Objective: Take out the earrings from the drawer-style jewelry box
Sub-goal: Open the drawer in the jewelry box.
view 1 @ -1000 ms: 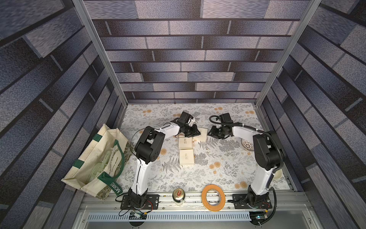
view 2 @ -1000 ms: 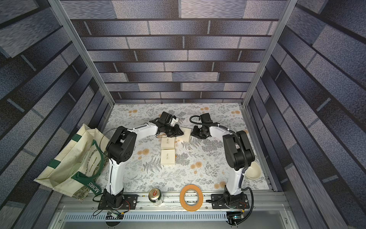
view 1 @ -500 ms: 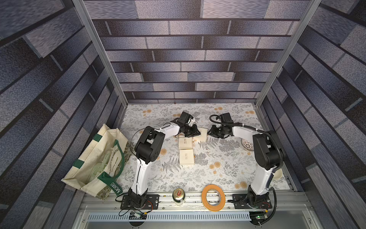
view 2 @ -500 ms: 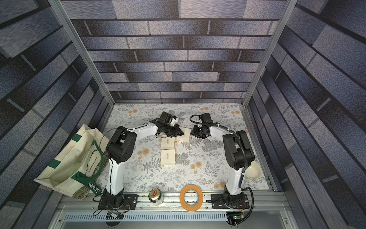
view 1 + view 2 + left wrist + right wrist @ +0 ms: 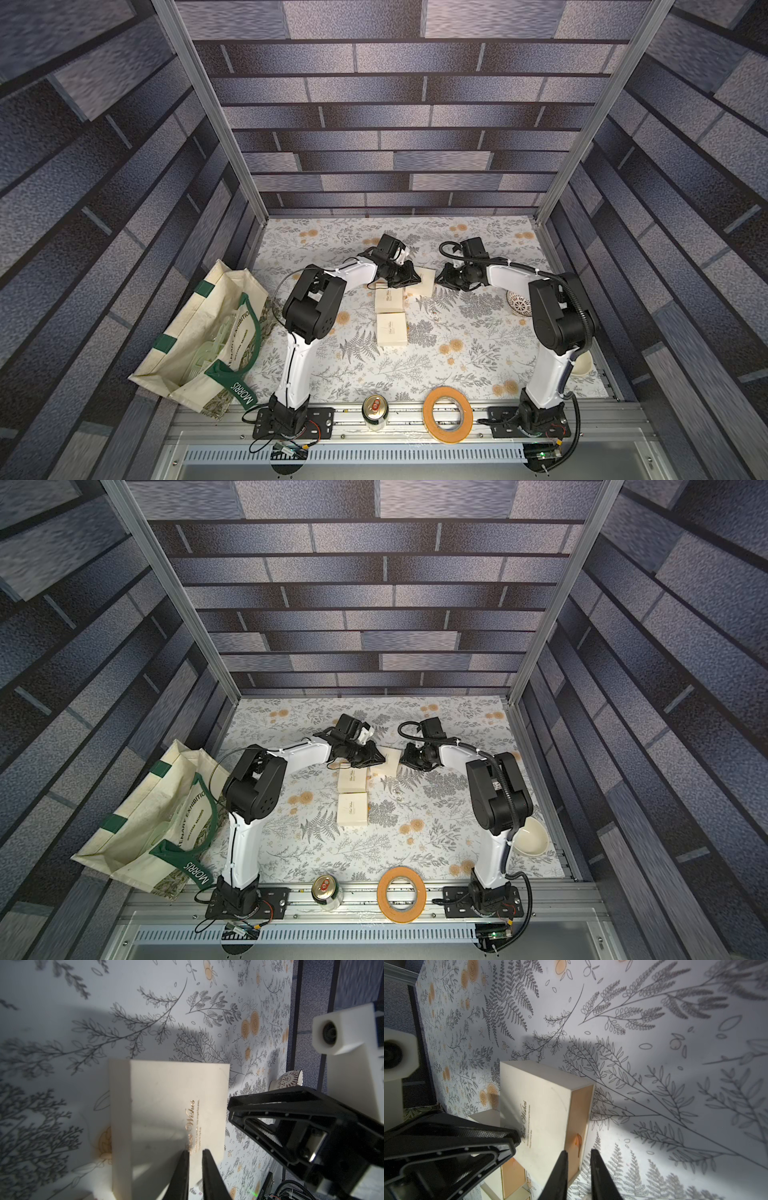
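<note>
Right wrist view: we see the jewelry box point(image 5: 542, 1105) lying flat on the floral cloth point(image 5: 654, 1064). Its tan drawer face point(image 5: 580, 1109) is flush with the sleeve, so the drawer is not yet out. The right gripper point(image 5: 579, 1152) sits at that face, jaws narrowed either side of the orange pull tab point(image 5: 578, 1141). A gap shows, so we cannot tell if the tab is pinched.

The left gripper point(image 5: 195, 1150) is at the box's opposite end, low over the lid by the gold lettering. Its tips are barely parted and grasp nothing, and contact is unconfirmed. We judge it is there to pin the sleeve so the box won't slide when the drawer is pulled.

Earrings are not visible in any view, and we judge they are inside the closed drawer. Two other cream boxes point(image 5: 391, 330) lie just beside the jewelry box on the arm-base side, untouched.
</note>
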`<state>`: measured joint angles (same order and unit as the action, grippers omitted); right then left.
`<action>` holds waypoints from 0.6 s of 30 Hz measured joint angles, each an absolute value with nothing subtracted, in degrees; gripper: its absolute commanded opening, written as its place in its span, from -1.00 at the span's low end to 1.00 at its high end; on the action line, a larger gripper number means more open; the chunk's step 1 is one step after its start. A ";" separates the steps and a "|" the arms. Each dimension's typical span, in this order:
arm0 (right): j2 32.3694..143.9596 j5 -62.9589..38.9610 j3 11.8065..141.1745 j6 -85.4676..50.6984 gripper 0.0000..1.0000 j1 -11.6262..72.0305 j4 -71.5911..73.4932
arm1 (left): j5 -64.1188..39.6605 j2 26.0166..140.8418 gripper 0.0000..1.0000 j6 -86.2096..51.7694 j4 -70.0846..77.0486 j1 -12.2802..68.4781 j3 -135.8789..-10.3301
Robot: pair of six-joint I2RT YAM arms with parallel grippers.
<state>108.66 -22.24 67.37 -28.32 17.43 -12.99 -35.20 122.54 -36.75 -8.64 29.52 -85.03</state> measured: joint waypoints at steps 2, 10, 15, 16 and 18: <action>109.10 -22.24 67.37 -28.32 -0.56 17.43 -13.02 | -35.20 122.52 -0.68 -36.75 -8.64 29.52 -85.03; 109.80 -22.59 67.37 -28.32 -0.56 17.43 -12.93 | -35.20 122.52 -0.67 -36.75 -8.64 29.36 -85.03; 109.80 -22.83 67.37 -28.34 -0.56 17.43 -12.10 | -35.20 122.52 -0.67 -36.73 -8.62 29.36 -85.03; 109.80 -22.85 67.37 -28.34 -0.56 17.43 -12.01 | -35.20 122.52 -0.67 -36.75 -8.62 29.36 -85.03; 109.80 -22.85 67.37 -28.34 -0.55 17.34 -11.81 | -35.20 122.52 -0.67 -36.75 -8.62 29.36 -85.03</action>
<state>109.80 -22.85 67.37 -28.34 17.34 -11.81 -35.20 122.52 -36.75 -8.62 29.36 -85.03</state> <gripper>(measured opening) 0.222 0.163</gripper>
